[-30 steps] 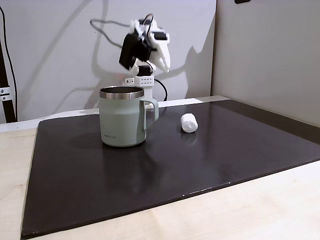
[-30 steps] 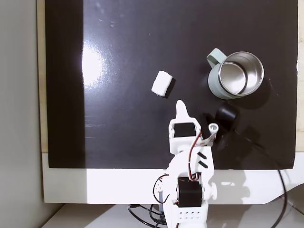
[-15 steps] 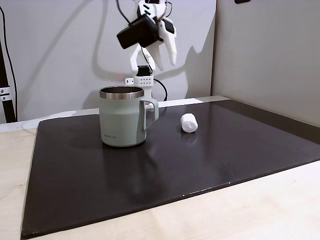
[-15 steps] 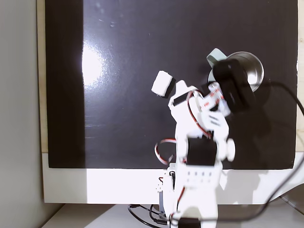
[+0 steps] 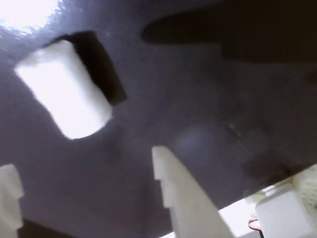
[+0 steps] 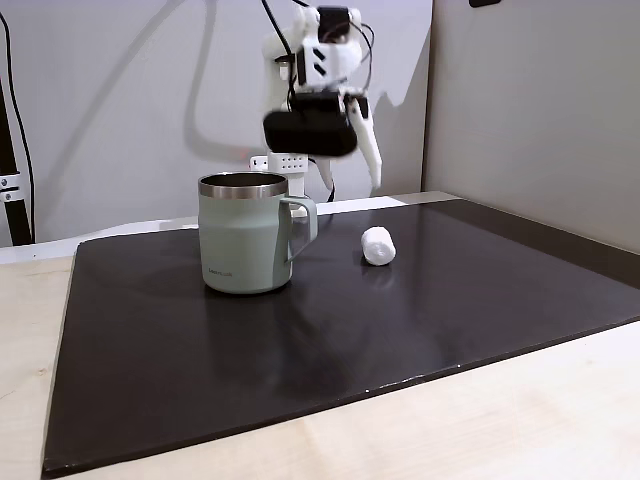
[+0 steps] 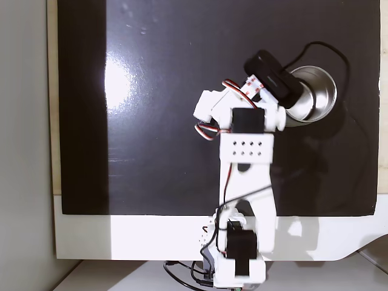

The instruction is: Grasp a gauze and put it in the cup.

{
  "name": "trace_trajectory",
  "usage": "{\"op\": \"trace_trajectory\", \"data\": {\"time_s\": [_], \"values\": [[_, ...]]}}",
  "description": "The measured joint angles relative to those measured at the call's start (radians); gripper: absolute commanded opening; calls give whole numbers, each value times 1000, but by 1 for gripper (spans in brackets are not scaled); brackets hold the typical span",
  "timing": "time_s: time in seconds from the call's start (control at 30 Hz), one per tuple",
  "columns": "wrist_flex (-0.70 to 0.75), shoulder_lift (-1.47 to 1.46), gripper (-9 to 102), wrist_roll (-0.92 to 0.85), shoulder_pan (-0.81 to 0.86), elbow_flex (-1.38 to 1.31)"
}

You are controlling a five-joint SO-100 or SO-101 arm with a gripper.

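On the black mat (image 6: 300, 340) there are two loose things: one cup (image 6: 245, 233) and one gauze (image 6: 378, 246). In the fixed view from the front, the cup stands upright nearest the camera, its handle pointing toward 3 o'clock, and the gauze lies on the mat just past the handle at the cup's 3 o'clock, not touching it. Farther back, one white arm (image 6: 320, 60) reaches over the mat, and its gripper (image 6: 352, 150) hangs in the air above the gauze, at about 12 o'clock from it.

In the wrist view the gauze (image 5: 63, 88) lies on its side at 10 o'clock, casting a dark shadow. Two white fingers (image 5: 183, 198) rise from the bottom edge, spread wide apart with nothing between them.

From above, the arm (image 7: 245, 145) covers only the edge of the gauze, and the cup (image 7: 315, 97) sits at its 2 o'clock.
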Motion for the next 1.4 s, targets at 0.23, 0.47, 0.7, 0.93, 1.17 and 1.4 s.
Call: {"op": "trace_trajectory", "data": {"time_s": [0.23, 0.47, 0.7, 0.93, 1.17, 1.4], "values": [[-40, -117, 31, 2, -91, 0], [-106, -232, 31, 37, -144, 8], [-150, -310, 30, 69, -160, 8], [-173, -348, 27, 84, -167, 8], [-189, -373, 0, 98, -173, 6], [-192, -374, 0, 121, -175, 6]]}}
